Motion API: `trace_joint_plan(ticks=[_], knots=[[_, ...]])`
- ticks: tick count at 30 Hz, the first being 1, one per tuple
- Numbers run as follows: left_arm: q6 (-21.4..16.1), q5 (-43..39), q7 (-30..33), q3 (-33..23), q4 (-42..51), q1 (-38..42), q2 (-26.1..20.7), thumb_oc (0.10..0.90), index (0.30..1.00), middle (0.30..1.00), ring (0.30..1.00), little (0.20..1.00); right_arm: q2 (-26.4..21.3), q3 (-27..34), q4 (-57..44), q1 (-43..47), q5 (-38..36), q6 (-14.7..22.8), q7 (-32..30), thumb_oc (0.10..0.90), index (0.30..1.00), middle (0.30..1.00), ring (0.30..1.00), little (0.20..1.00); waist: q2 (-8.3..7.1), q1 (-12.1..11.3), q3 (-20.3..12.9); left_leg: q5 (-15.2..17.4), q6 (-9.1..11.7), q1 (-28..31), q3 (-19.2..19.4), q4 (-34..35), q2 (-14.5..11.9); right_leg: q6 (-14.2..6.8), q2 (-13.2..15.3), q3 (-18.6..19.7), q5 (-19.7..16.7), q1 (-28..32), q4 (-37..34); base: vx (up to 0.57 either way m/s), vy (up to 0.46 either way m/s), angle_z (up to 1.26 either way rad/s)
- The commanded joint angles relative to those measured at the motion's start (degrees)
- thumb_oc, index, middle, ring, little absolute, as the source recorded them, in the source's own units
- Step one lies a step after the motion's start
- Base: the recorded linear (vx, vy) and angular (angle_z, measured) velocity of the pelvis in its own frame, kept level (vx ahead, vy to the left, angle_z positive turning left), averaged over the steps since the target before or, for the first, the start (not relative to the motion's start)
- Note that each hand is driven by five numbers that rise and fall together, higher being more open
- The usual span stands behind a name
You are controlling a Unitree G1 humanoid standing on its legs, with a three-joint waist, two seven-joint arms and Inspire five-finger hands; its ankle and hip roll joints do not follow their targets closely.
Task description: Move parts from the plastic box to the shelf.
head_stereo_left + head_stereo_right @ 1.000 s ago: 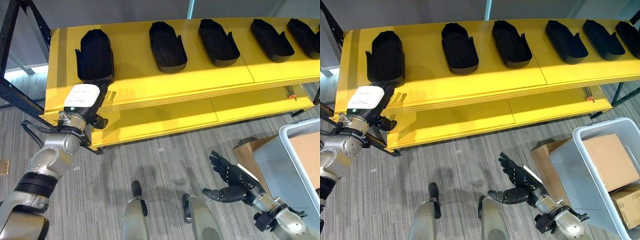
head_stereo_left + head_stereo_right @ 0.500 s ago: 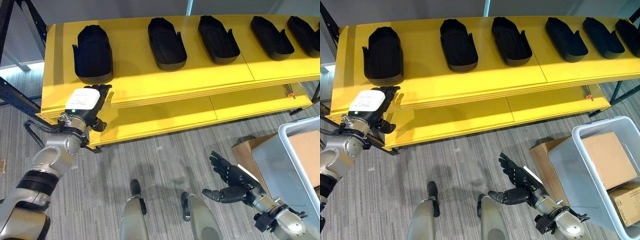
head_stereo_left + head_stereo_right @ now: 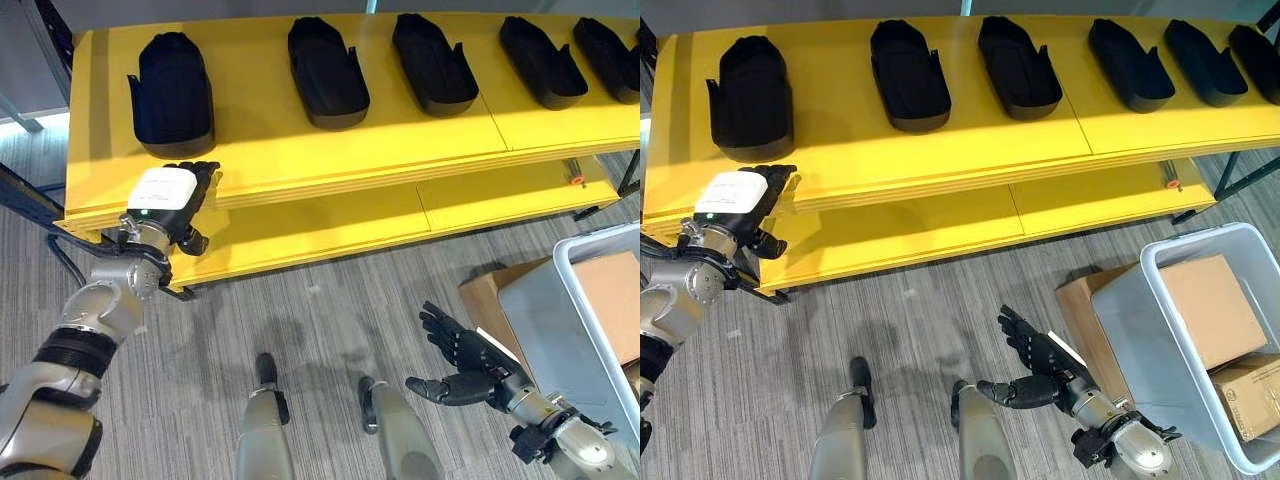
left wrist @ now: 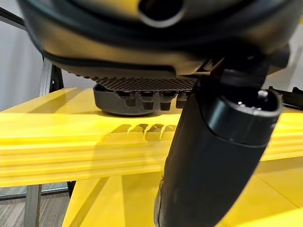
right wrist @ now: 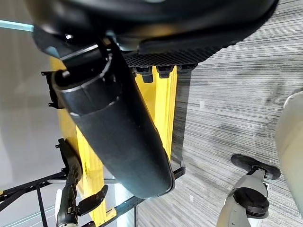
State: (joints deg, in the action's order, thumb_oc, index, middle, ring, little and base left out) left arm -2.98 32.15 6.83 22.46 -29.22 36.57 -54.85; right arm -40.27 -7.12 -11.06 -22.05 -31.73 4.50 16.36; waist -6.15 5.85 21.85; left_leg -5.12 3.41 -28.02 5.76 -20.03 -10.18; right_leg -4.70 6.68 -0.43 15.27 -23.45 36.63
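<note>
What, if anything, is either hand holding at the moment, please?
Nothing: the left hand is open before the yellow shelf, and the right hand is open above the floor.

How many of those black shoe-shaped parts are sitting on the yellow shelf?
6, in a row along the top shelf: one at far left, then, and one cut by the right edge. More may lie beyond.

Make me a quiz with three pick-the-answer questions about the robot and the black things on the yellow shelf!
1. Where do the black parts sit?
A. top of the yellow shelf
B. floor
C. grey box

2. What colour is the plastic box?
A. red
B. grey
C. green

3. How is the left hand?
A. holding a part
B. open, holding nothing
C. inside the box

Answers: 1 A, they stand in a row on its top board. 2 B, its walls are pale grey. 3 B, its fingers are straight at the shelf's edge.
</note>
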Motion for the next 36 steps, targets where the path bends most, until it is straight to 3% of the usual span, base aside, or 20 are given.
trace_joint_plan(ticks=[1,34,36], knots=[[-0.81,-0.55,3.53,-0.38,0.06,7.92,-2.59,0.900,1.000,1.000,1.000,1.000,-2.01,2.79,-3.96,0.74,-2.87,5.74,0.87,0.900,1.000,1.000,1.000,1.000,1.56,0.94,-3.64,6.91,0.78,0.77,-0.76,-6.18,-2.17,0.21,2.58,0.12,-5.95,-0.02,-6.61,0.00,0.000,0.00],[-1.10,-1.70,4.82,5.56,-5.82,17.16,-8.05,0.900,1.000,1.000,1.000,1.000,-2.41,2.88,-3.47,0.44,-3.83,6.54,1.40,0.900,1.000,1.000,1.000,1.000,1.23,1.41,-2.18,7.99,0.30,-2.91,-0.45,-9.11,-2.22,0.06,2.75,0.92,-6.15,-3.75,-5.05,0.00,0.003,-0.01],[-1.17,-1.80,4.97,6.46,-7.37,17.95,-7.86,0.900,1.000,1.000,1.000,1.000,-2.49,2.67,-3.26,0.42,-3.85,6.58,1.34,0.900,1.000,1.000,1.000,1.000,1.19,1.57,-2.27,9.73,0.75,-2.53,-0.67,-9.79,-2.15,-0.20,2.70,1.27,-4.71,-3.36,-4.44,0.09,0.004,-0.01]])
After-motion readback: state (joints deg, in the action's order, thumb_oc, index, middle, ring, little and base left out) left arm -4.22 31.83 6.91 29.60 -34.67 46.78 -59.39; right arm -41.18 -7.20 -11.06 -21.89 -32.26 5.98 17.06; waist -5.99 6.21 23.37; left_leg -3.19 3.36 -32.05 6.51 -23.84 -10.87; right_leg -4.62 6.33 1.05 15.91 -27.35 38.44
